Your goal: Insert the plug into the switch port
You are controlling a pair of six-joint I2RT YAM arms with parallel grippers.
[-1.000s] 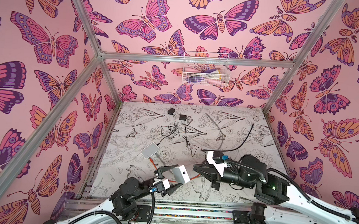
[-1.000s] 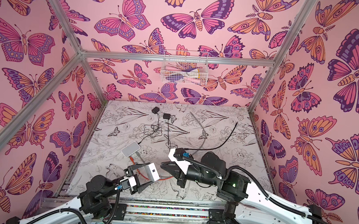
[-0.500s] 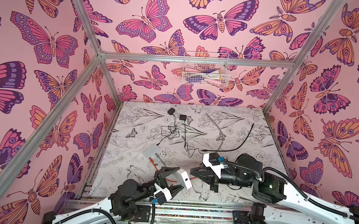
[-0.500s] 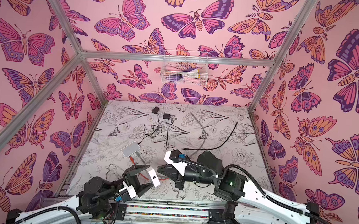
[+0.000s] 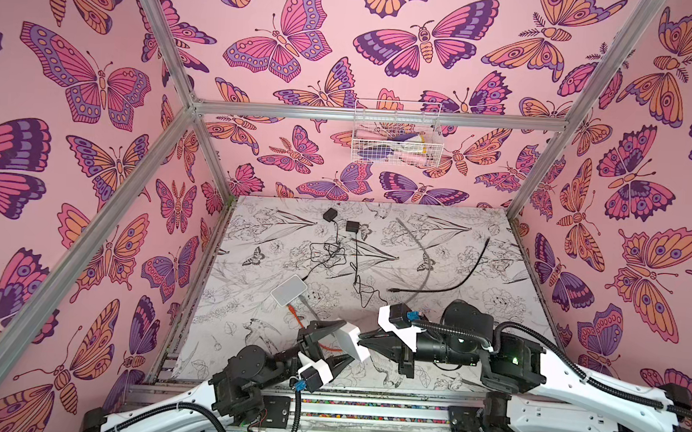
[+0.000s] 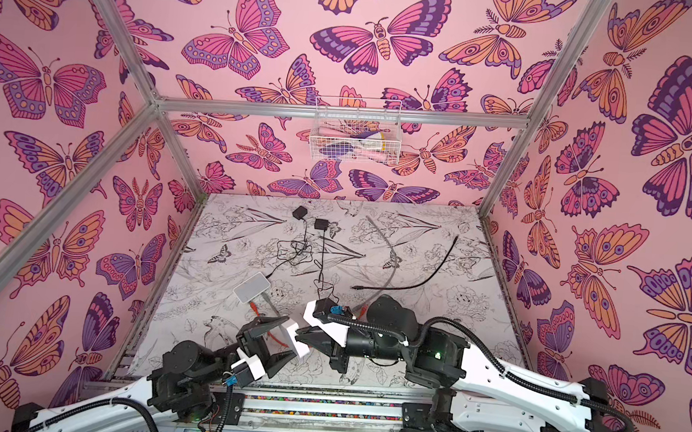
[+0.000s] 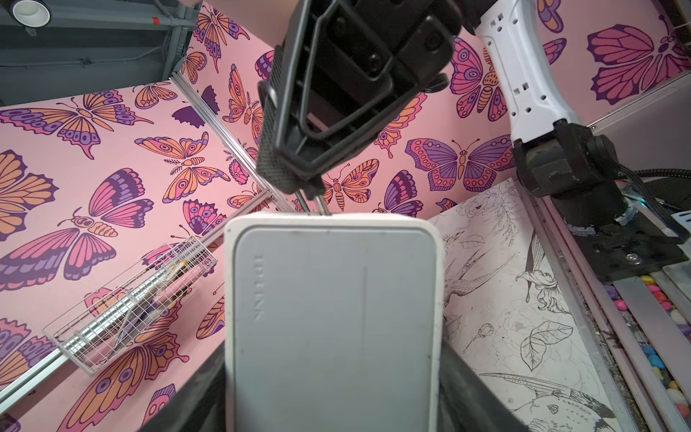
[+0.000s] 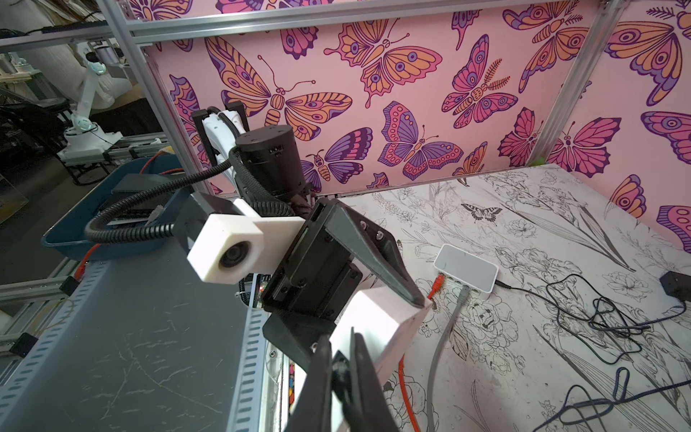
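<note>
At the front of the surface (image 5: 246, 302), the left tool (image 5: 344, 342) held a switch (image 5: 350, 337) raised above it. The right tool (image 5: 364, 342) faced it from the right, its plug (image 7: 322, 205) touching the switch's edge. Behind lay a second switch (image 5: 288, 291); farther back, two adapters (image 5: 330, 214), with a cable (image 5: 452, 280) to the right.

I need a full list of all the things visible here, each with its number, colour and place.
held switch: 1, white; raised at the front
table switch: 1, white; lying left of centre
network cables: 2, orange cable and grey cable; plugged into table switch
adapters: 2, black; far table, with thin black wires
loose cables: 2, black and grey; far right table
basket: 1, white wire; back wall
plug: 1, mostly hidden; tip at held switch's edge
left gripper: 1, black; closed on held switch
right gripper: 1, black; closed on plug
</note>
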